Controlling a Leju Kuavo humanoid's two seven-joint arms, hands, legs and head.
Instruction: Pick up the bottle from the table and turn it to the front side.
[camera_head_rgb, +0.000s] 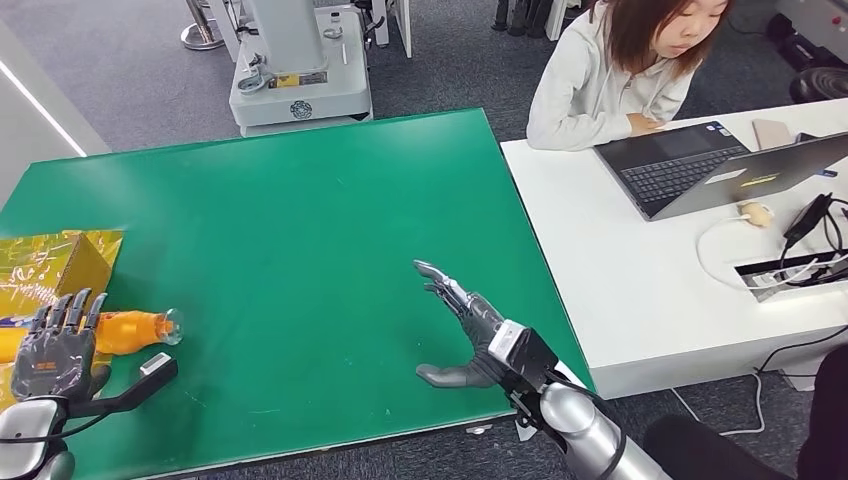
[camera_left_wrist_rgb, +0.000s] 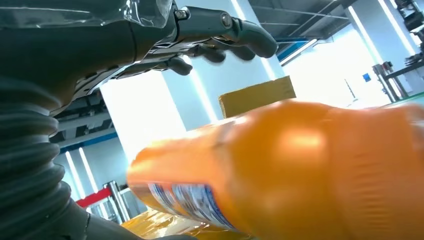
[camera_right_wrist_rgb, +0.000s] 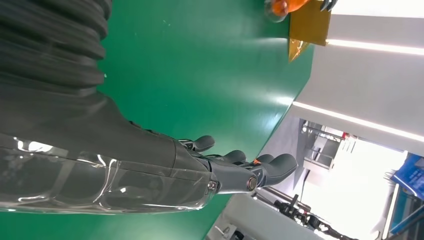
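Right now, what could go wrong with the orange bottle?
The bottle lies on its side near the table's left edge, and the left hand is spread over it, not clearly gripping. A bad squeeze might let it slip or roll off. The gold box sits right beside it and could get bumped. The right hand is far away, open, so it can't catch.
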